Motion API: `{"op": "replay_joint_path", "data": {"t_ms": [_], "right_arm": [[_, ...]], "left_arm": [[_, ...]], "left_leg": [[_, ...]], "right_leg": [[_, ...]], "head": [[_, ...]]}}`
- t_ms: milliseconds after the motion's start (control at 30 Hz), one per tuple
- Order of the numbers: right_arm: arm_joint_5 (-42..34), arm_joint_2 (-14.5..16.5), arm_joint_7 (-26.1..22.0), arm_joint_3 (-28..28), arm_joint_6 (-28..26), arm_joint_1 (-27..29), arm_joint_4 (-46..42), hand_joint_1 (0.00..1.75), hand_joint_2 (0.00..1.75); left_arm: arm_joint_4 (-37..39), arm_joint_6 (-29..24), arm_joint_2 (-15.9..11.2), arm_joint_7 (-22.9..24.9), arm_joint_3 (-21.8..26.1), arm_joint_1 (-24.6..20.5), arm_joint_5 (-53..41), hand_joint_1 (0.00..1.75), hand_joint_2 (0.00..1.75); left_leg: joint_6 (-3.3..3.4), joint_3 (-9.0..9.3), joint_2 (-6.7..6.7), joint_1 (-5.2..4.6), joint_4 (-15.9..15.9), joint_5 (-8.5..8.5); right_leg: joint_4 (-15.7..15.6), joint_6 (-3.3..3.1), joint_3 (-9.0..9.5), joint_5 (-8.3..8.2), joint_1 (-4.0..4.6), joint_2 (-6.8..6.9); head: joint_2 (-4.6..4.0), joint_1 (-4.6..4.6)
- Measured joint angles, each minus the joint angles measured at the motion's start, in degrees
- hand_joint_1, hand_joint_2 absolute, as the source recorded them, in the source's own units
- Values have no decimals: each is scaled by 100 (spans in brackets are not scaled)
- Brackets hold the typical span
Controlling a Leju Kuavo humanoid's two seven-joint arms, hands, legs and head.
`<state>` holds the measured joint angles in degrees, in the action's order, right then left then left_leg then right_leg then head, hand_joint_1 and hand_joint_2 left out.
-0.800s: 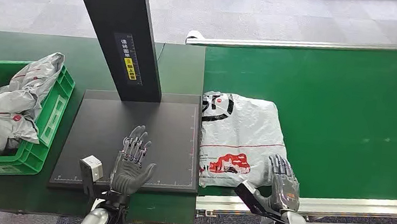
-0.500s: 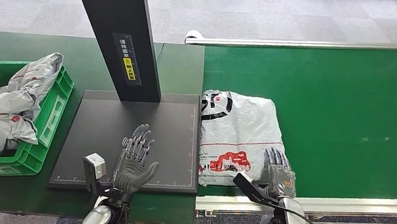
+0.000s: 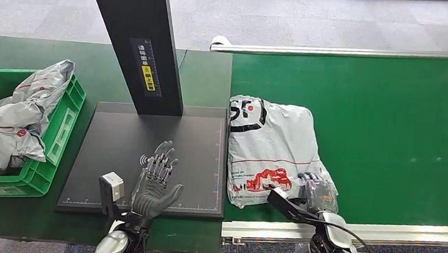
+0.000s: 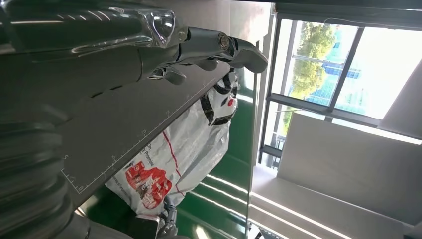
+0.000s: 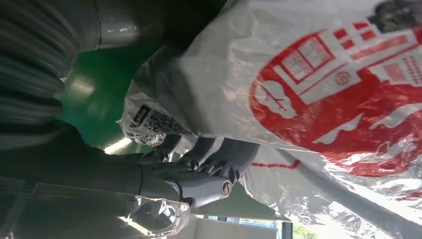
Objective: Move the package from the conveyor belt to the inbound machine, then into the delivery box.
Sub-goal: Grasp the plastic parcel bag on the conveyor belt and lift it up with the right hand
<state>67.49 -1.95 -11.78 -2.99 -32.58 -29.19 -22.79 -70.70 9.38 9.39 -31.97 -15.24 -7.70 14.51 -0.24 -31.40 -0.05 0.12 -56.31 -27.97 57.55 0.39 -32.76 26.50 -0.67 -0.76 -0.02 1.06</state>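
head view high, looking down, wrist views close and turned (both catch the package (image 3: pixel 271 152))

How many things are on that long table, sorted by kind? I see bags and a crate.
Grey bags: 2, one on the belt, at least one in the crate; the crumpled pile may hide more
Green crates: 1
Black scan platforms: 1
Robot hands: 2, left, right
Total: 6

A dark green worktop (image 3: pixel 204 76) carries a green crate (image 3: pixel 55 142) and the black scanner platform (image 3: pixel 194 154) — beside it, the bright green conveyor belt (image 3: pixel 392 129) bears a grey package (image 3: pixel 269 146).
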Motion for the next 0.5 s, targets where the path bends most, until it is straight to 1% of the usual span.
{"op": "replay_joint_path", "data": {"t_ms": [167,300,400,500], "right_arm": [[-883,66,-984,-200,9,35,-16,175,175],[-1935,204,-1751,-393,341,254,-347,175,175],[-2497,307,-1946,-444,563,487,-771,175,175],[-2596,362,-1959,-449,615,623,-1049,175,175]], "left_arm": [[39,-118,-79,-126,-49,-62,-28,0,175],[-22,-346,-161,-246,-39,-143,-307,0,175],[-164,-452,-226,-260,-3,-205,-483,0,175],[-248,-468,-267,-258,25,-240,-516,0,175]], "left_leg": [[-1,-8,0,1,0,0],[-1,-16,0,3,0,-1],[-1,-18,0,3,1,-1],[-1,-18,1,3,1,0]], "right_leg": [[1,0,-9,1,3,0],[1,-1,-15,1,6,0],[2,-2,-17,2,6,0],[2,-2,-17,2,5,0]], "head": [[0,1],[0,0],[0,1],[0,0]]}}
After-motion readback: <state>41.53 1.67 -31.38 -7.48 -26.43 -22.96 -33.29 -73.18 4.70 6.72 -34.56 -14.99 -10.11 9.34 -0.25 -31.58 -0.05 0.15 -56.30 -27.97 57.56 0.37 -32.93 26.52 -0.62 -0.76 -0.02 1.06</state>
